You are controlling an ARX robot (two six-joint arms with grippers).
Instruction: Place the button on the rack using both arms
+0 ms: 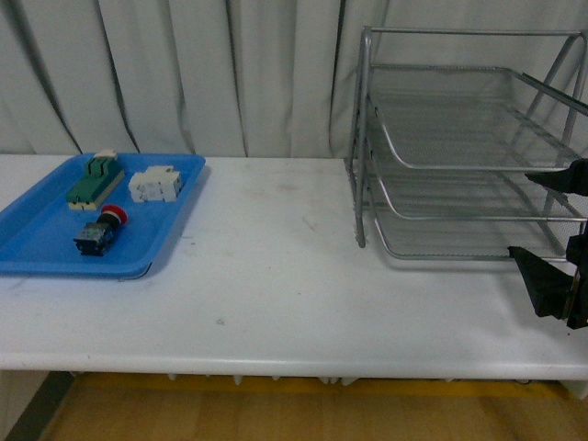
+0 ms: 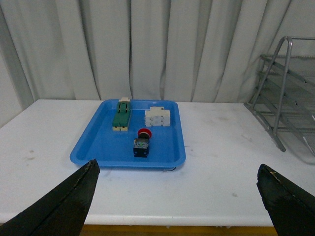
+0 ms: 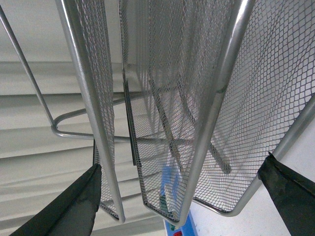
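The button (image 1: 99,231), red cap on a dark body, lies on its side in the blue tray (image 1: 37,248) at the table's left. In the left wrist view the button (image 2: 141,145) sits near the front rim of that tray (image 2: 93,147). My left gripper (image 2: 177,168) is open, back from the tray and holding nothing. The silver wire-mesh rack (image 1: 459,147) stands at the right. My right gripper (image 1: 522,213) is open at the rack's front right side. Seen from the right wrist, the rack (image 3: 162,73) fills the view, its tiers between the open fingers of the gripper (image 3: 179,164).
A green-and-cream block (image 1: 95,181) and a white block (image 1: 154,185) lie in the blue tray behind the button. A white curtain (image 1: 211,73) hangs behind the table. The table's front edge (image 1: 276,363) runs across the front view.
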